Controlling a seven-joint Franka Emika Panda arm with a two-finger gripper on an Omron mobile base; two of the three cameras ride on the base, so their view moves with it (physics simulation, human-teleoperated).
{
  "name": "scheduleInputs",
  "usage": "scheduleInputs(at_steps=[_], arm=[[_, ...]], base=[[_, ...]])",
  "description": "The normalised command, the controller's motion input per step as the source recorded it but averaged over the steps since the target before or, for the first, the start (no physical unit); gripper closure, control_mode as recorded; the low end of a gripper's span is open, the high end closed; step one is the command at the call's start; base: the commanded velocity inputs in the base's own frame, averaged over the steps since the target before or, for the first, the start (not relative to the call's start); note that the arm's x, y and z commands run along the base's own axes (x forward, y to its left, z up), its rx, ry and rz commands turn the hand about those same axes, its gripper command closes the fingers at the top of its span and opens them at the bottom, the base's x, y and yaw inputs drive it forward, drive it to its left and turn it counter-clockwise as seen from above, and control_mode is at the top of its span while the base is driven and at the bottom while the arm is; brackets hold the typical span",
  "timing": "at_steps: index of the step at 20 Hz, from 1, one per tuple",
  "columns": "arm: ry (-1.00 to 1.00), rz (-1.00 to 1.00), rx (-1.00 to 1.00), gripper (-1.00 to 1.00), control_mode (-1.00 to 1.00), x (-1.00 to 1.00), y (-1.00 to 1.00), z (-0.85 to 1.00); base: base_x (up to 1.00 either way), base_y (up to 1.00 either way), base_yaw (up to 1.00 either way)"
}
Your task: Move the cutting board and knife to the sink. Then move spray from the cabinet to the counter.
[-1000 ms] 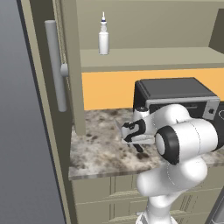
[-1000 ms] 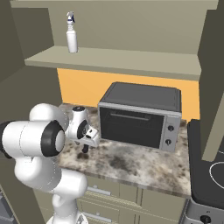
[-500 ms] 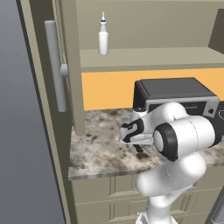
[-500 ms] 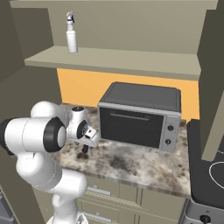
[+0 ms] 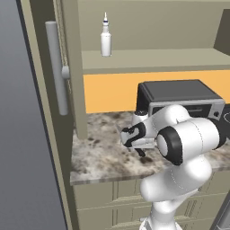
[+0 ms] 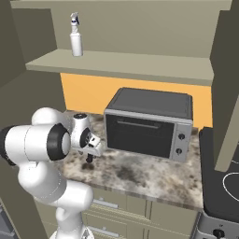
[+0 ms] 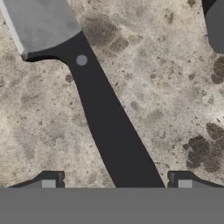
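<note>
A simulated kitchen, its speckled counter [image 5: 96,157] running beneath an open beige cabinet [image 6: 126,63]. Nearest to me on that counter, the gripper [image 7: 116,183] hangs low over the stone with its fingertips [image 7: 48,183] spread wide, one on either side of the black handle of the knife [image 7: 94,103], not pressing it. The knife lies flat on the counter, its grey blade pointing away from the hand. In my base views the gripper [image 6: 91,154] sits just left of a toaster oven [image 6: 149,122], which stands toward the counter's back. Farther off, above the counter, the spray [image 6: 75,35] stands upright on the cabinet shelf, near its left end.
</note>
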Motion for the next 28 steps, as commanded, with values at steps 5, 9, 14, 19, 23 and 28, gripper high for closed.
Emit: scheduleInputs(at_steps=[5,9,14,19,23,28], arm=[[-0.06,0.0,0.01,-1.0,-1.0,-0.01,0.33,-0.07],[-0.04,0.0,0.01,-1.0,-1.0,0.0,0.36,-0.08],[-0.03,0.0,0.0,-1.0,-1.0,0.0,0.37,-0.08],[0.0,0.0,0.0,-1.0,-1.0,0.01,0.24,-0.04],[0.0,0.0,0.0,-1.0,-1.0,0.14,0.02,-0.04],[0.0,0.0,0.0,-1.0,-1.0,0.18,0.04,-0.11]], base=[[0.0,0.0,0.0],[0.0,0.0,0.0],[0.0,0.0,0.0],[0.0,0.0,0.0],[0.0,0.0,0.0],[0.0,0.0,0.0]])
